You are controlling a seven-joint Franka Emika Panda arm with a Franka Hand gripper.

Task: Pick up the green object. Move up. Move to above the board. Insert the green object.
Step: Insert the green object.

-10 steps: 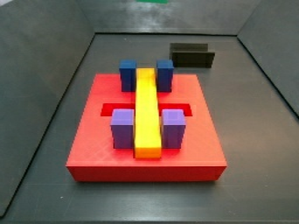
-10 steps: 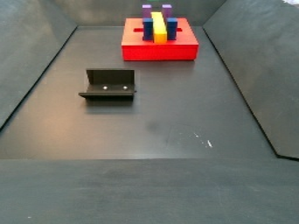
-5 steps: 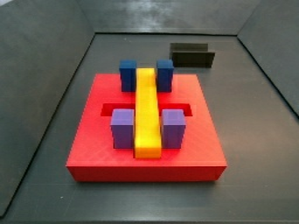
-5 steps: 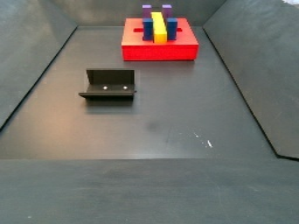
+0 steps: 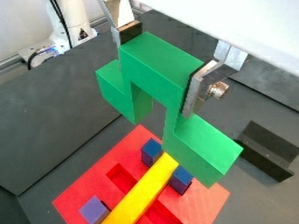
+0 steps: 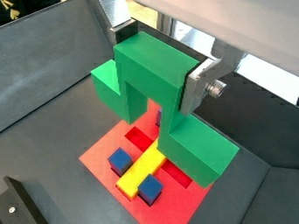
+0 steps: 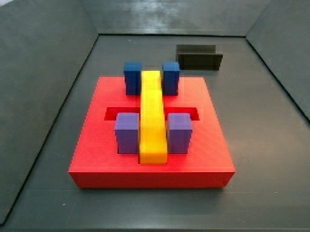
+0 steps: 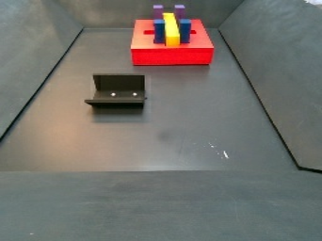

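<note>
Both wrist views show us the gripper [image 5: 163, 68] high above the large flat red square board [image 5: 122, 162], its flat silver fingers [image 5: 200, 87] clamped on the raised cube of the bright green, bridge-like plastic block [image 5: 158, 92], whose wide base hangs toward the board. We see the board carrying a long yellow bar [image 7: 151, 113] flanked by blue blocks [image 7: 133, 75] and purple blocks [image 7: 129, 132]. We find neither gripper nor green block in either side view, where the dark L-shaped fixture [image 8: 117, 92] stands on the floor well apart from the board.
</note>
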